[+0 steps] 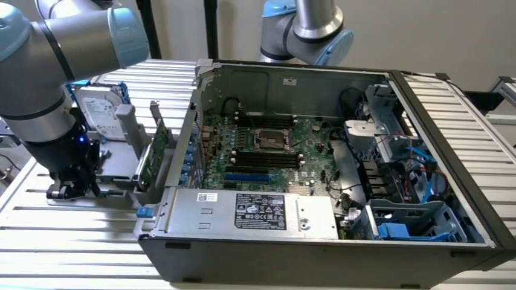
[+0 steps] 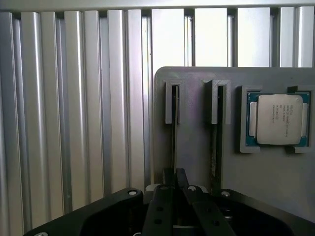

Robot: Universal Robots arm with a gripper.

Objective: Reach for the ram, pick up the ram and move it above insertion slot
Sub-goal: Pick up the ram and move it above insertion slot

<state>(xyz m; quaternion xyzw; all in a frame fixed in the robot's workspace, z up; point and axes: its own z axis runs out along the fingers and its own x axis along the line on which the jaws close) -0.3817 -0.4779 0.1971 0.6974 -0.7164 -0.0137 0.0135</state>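
Gripper is clamped on the ram, which stands edge-on in the holder's slot, at the exterior view's left of the case.

The arm is silver-grey tubing with pale blue joint caps, a small blue light near the wrist, and a black gripper studded with bright screws.

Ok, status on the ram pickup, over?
Gripper down at the holder, lined up on the ram. Ram seated in its slot, not lifted. Second stick and CPU beside it, nothing in the way.
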